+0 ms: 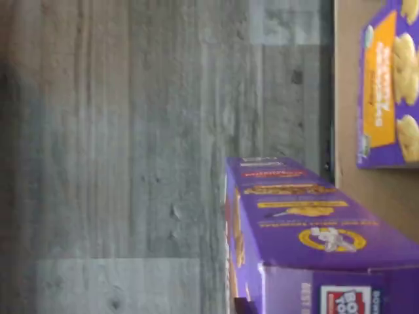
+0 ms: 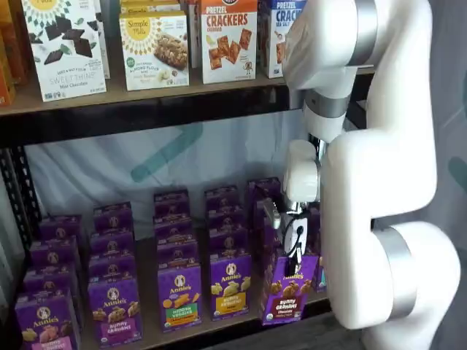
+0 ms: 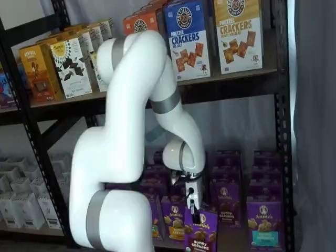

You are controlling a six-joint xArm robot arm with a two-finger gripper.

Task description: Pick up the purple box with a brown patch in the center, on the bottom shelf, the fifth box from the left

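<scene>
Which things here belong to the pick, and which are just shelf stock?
In the job:
- the purple box, gripped at its top, pulled out ahead of its row
- gripper, jaws closed on that box
- the bottom shelf

Just stock:
- yellow-strip Annie's box
- green-strip Annie's box
- pretzel cracker boxes on the upper level

The purple box is seen at the front edge of the bottom shelf, tilted slightly and standing forward of its row. The end effector is closed on its top edge, beneath the white arm. To its left, rows of purple cartons are lined up. Cracker boxes are stocked on the upper shelf.
</scene>
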